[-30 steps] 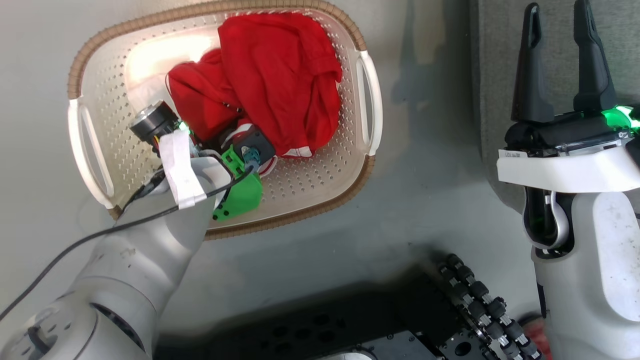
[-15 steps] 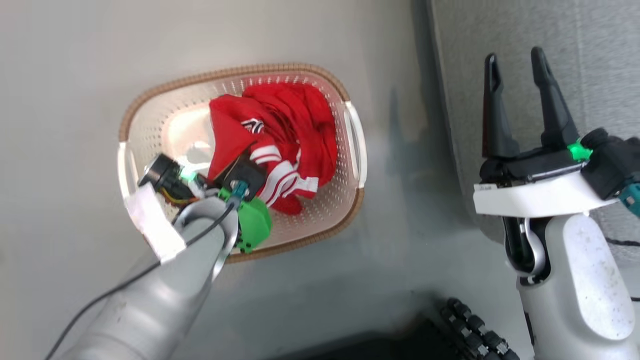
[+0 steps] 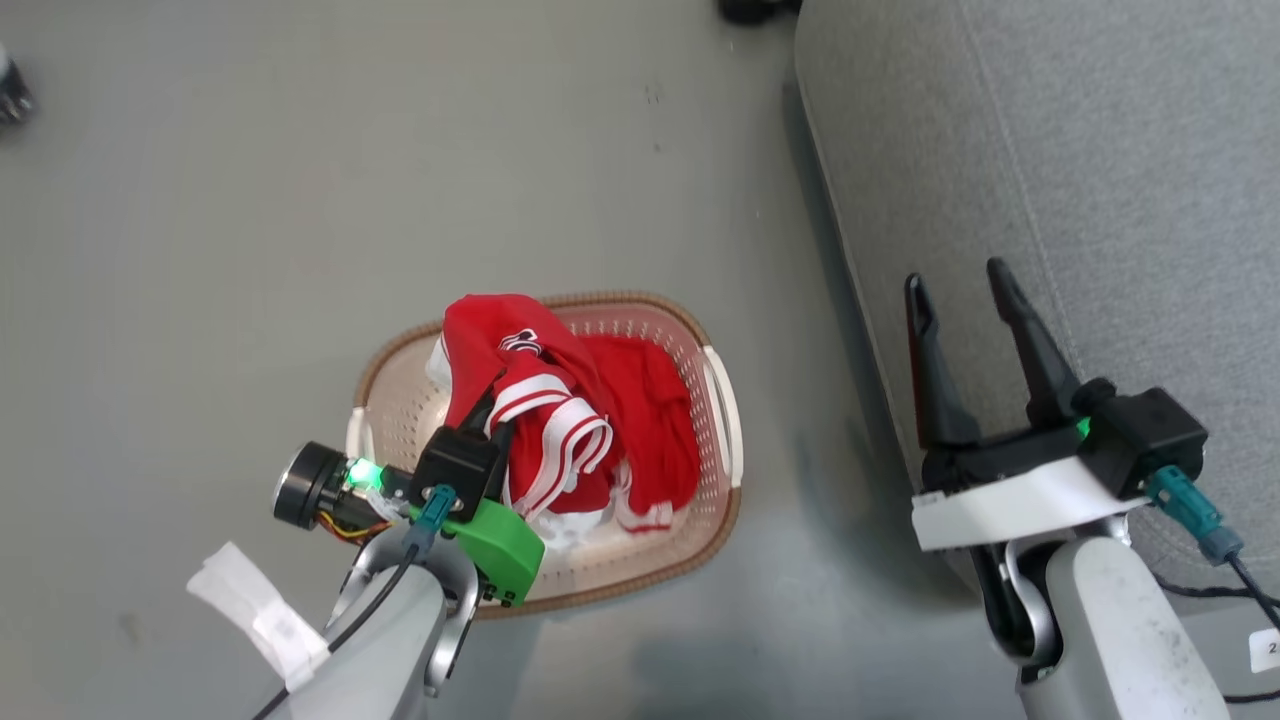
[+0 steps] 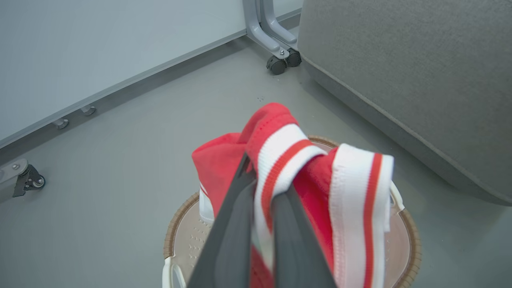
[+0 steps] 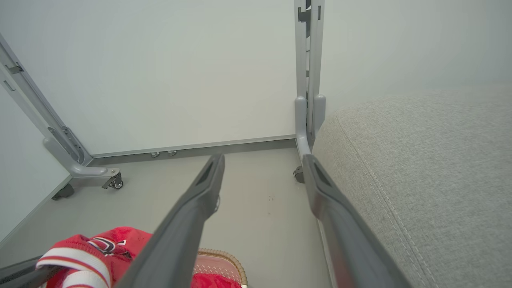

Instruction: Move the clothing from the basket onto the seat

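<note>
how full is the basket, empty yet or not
Not empty: red clothing lies in the basket, and part of it is raised above the rim, pinched between the left fingers.

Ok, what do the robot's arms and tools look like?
Left arm and right arm: pale grey shells. Each tool: two long dark fingers, green wrist light. Left tool adds a green bracket, white tape, black cable; right tool a white plate, teal connector.
</note>
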`<state>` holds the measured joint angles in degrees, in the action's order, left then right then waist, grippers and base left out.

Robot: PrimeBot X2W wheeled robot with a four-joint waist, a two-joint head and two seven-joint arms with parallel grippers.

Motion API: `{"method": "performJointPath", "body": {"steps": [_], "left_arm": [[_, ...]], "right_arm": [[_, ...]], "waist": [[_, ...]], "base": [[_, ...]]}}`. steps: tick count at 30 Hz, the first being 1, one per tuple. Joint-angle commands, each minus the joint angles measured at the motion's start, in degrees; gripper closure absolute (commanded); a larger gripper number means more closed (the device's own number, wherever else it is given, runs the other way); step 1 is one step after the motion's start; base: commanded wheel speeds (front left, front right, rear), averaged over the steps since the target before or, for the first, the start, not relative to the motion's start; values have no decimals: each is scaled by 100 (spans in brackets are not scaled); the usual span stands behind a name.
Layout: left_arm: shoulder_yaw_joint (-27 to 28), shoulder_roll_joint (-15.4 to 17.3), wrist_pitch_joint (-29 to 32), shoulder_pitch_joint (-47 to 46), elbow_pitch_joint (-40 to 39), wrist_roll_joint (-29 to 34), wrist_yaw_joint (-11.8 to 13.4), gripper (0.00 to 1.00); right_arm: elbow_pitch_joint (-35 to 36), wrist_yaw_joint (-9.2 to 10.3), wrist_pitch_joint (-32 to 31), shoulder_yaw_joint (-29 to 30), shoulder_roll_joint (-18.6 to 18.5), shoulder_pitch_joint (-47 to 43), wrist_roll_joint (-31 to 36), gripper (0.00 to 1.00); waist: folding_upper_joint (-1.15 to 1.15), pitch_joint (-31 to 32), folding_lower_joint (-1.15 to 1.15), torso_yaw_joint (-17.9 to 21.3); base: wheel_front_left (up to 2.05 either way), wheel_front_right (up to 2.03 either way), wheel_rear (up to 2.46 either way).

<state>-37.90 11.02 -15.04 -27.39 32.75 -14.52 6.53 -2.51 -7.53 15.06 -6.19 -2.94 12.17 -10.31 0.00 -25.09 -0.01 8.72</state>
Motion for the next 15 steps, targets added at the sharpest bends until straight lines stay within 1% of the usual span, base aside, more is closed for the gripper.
{"method": "performJointPath", "body": {"steps": [1, 8, 15], "left_arm": [[70, -39, -19, 184, -100, 36, 7, 100], [775, -214, -21, 917, -915, 283, -47, 100], [1241, -355, -20, 1241, -1615, 561, -264, 100]], "right_arm": [[-51, 8, 18, -33, -56, -158, 41, 0], [-285, 8, 18, -186, -114, -695, 56, 0], [-448, 8, 18, -353, -156, -1024, -17, 0]], "waist": [[0, 1007, 1, -287], [0, 1850, 1, -443], [0, 2319, 1, -475]], "base": [[0, 0, 0], [0, 0, 0], [0, 0, 0]]}}
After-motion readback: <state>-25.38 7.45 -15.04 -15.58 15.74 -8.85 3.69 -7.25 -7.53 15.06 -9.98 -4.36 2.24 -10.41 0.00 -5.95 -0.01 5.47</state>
